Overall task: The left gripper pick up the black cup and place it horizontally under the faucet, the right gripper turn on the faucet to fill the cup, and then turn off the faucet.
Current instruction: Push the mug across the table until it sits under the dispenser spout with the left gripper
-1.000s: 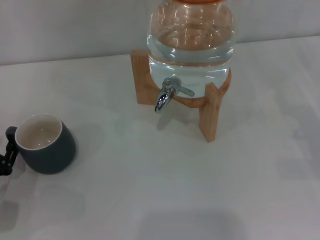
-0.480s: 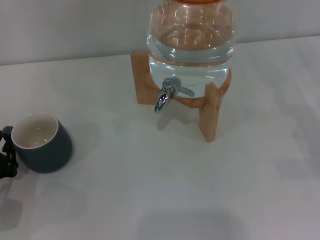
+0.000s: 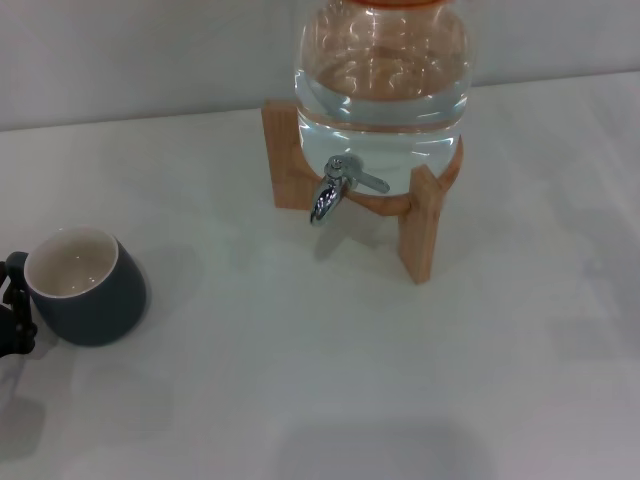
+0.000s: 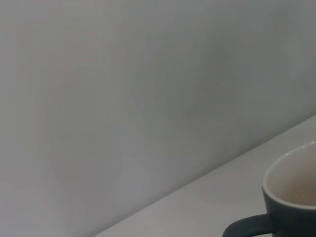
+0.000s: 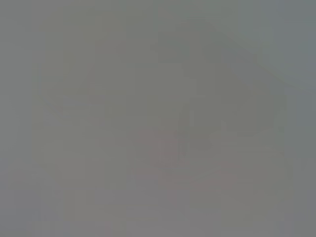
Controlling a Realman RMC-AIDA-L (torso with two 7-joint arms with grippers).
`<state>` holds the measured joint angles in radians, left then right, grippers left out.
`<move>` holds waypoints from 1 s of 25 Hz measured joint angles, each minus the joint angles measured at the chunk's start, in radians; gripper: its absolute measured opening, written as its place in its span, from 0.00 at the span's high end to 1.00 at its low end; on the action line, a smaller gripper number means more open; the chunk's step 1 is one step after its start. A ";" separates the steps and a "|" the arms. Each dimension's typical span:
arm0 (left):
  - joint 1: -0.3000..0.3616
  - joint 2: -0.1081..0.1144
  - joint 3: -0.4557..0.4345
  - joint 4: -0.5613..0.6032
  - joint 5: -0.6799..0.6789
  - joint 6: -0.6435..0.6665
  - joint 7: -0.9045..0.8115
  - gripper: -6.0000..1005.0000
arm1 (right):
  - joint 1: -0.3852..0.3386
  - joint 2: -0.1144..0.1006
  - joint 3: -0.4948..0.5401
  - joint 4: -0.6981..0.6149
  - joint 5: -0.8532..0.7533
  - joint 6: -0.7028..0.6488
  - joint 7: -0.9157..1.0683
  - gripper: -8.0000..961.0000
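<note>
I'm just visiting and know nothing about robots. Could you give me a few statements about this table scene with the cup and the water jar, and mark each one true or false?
1. The black cup stands directly under the faucet. False: it sits far off to the left of it, near the table edge.
2. The cup looks empty. True: only its cream lining shows.
3. The glass jar holds water. True.
4. The jar rests straight on the table. False: a wooden stand carries it.
5. The left gripper is right beside the cup's handle. True.
6. The right gripper is turning the faucet lever. False: nothing touches the lever, and that gripper is not in view.
</note>
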<state>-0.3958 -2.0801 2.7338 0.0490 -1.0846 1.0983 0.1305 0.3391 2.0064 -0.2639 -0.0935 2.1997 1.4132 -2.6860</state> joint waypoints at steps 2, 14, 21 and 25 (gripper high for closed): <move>0.000 0.000 0.001 0.000 0.006 0.000 -0.002 0.87 | 0.000 0.000 0.000 0.000 0.000 0.001 0.000 0.11; 0.000 0.000 -0.006 -0.001 0.006 -0.023 -0.008 0.89 | 0.000 0.000 -0.002 0.000 0.000 0.001 0.000 0.11; -0.006 0.000 -0.007 -0.003 0.006 -0.028 -0.007 0.89 | 0.000 0.001 -0.005 0.000 0.000 0.001 0.000 0.11; -0.011 0.000 -0.004 -0.003 0.007 -0.029 -0.005 0.89 | 0.000 0.001 -0.005 0.000 0.000 0.001 0.000 0.11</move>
<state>-0.4069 -2.0799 2.7295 0.0458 -1.0773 1.0696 0.1258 0.3390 2.0077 -0.2687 -0.0936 2.1997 1.4143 -2.6860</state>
